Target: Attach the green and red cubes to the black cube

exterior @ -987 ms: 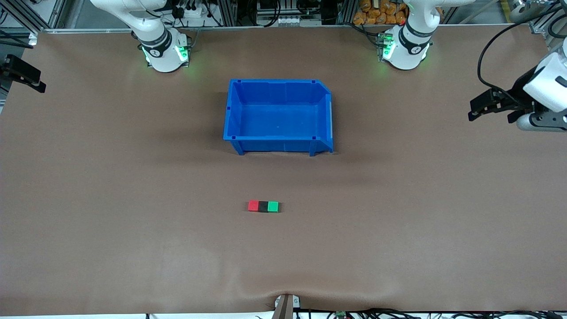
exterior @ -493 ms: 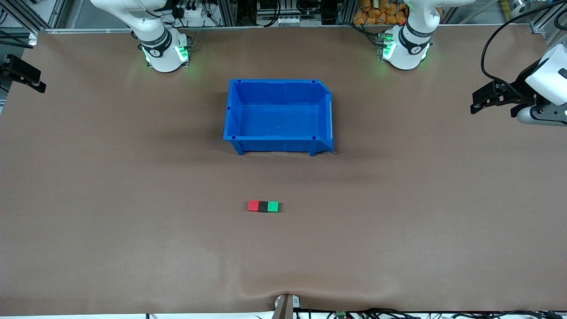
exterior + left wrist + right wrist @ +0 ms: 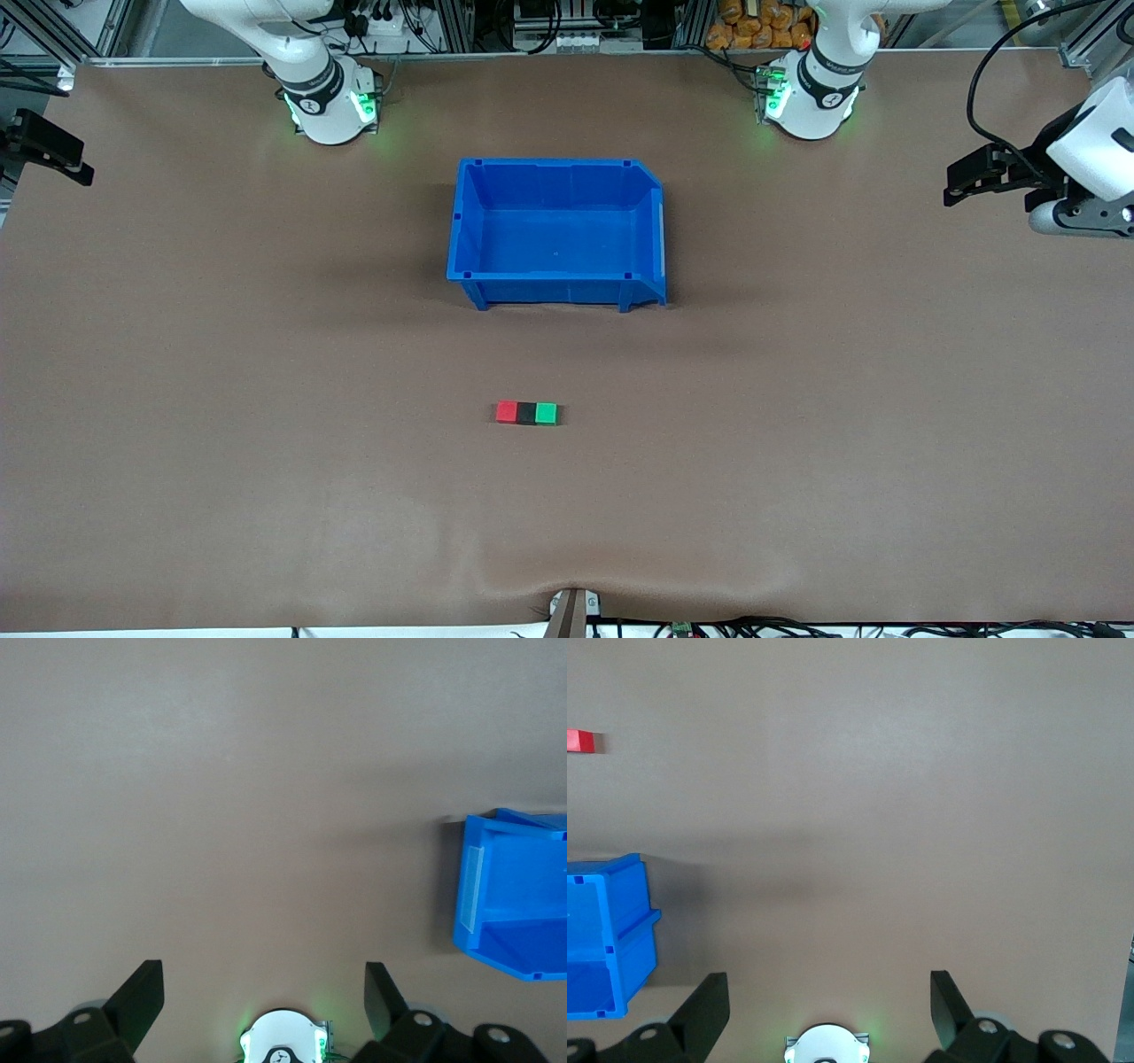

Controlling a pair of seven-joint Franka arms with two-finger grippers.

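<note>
The red cube [image 3: 506,411], black cube [image 3: 526,413] and green cube [image 3: 546,413] lie touching in one row on the table, black in the middle, nearer to the front camera than the blue bin [image 3: 556,173]. My left gripper [image 3: 967,180] is open and empty, up in the air over the left arm's end of the table. My right gripper [image 3: 42,147] is open and empty over the right arm's end of the table. The right wrist view shows my right gripper [image 3: 829,1003] and the red cube [image 3: 579,741]. The left wrist view shows my left gripper [image 3: 264,994] and no cubes.
The blue bin is empty and stands mid-table between the cube row and the arm bases; it also shows in the left wrist view [image 3: 483,939] and right wrist view [image 3: 629,930]. Brown table cover [image 3: 266,354] lies all round.
My left gripper has drawn back and up toward the table's end at the left arm's side. The right gripper and the cubes have not moved.
</note>
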